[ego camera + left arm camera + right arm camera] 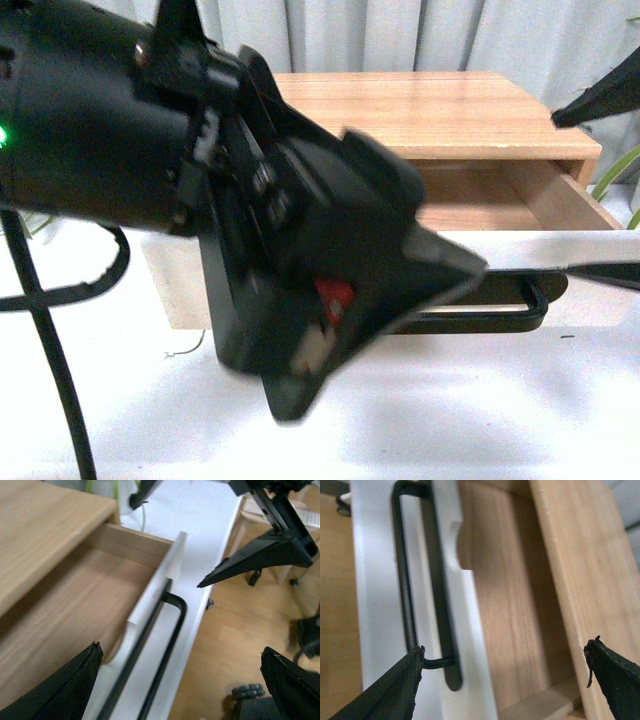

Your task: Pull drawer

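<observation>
The drawer [500, 195] stands pulled out of the wooden cabinet [430, 110], its wooden inside showing. Its white front [375, 580] carries a wide black bar handle [402, 570] on a black backplate [440, 590], with a semicircular notch [460, 545] at the top edge. My left gripper [180, 650] is open, its fingers straddling the white front [150, 605] and handle [172, 625] without touching them. My right gripper [506, 647] is open too, one fingertip [417, 655] right beside the handle's end. In the front view the left arm [150, 130] hides most of the drawer front.
A pale curtain [420, 35] hangs behind the cabinet and green plant leaves [615, 170] show at its right. A black cable [50, 340] loops at the left. Wooden floor [235, 630] lies below the drawer front, with a caster wheel [247, 691] on it.
</observation>
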Robot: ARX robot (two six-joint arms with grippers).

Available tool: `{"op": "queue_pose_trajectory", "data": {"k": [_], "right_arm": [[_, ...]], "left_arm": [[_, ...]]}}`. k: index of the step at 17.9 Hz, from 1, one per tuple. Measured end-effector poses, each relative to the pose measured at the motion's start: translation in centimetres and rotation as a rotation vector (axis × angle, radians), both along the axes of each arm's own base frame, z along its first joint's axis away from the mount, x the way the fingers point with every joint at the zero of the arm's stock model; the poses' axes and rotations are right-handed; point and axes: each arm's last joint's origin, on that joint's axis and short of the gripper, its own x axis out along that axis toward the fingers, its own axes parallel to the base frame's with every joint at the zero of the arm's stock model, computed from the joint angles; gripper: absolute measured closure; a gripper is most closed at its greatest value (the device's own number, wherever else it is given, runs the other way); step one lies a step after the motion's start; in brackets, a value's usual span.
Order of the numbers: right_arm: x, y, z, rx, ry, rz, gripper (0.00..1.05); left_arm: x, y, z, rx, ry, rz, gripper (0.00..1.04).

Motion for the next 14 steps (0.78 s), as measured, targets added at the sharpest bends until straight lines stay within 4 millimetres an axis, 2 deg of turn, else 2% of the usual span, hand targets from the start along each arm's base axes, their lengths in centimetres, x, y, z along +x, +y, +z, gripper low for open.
{"op": "queue_pose_trajectory", "data": {"k": [3,5,7,8,12,13,14], "right_arm": [[2.2,-1.7,1.5,0.196,-0.062,-0.278,0.06],[4.0,-2.8,1.8,0.325,0.006,-0.527,0.06],[5.2,-4.3,1.5,0.454,0.125,-0.779,0.06],[5.6,-5.1,1.2,0.556,0.159,-0.924,0.06],[4.9,-5.4,0.0,0.681,0.241,-1.027,0.06],[4.5,-5.5,-0.4,0.791,0.077,-1.04,0.14],[3.5,-5.6,-0.7,0.842,-0.009,-1.062,0.22]], "left_arm": [[3.5,4.0,1.5,-0.149,-0.004,0.344,0.07],[6.0,6.9,1.0,-0.191,0.096,0.639,0.07],[6.9,9.7,0.0,-0.213,0.181,0.868,0.07],[6.9,11.3,0.1,-0.228,0.194,0.973,0.07],[3.9,13.6,0.4,-0.244,0.16,1.05,0.07],[3.3,14.2,0.4,-0.249,0.121,1.073,0.08],[2.9,14.1,0.1,-0.268,-0.036,1.104,0.14]]}}
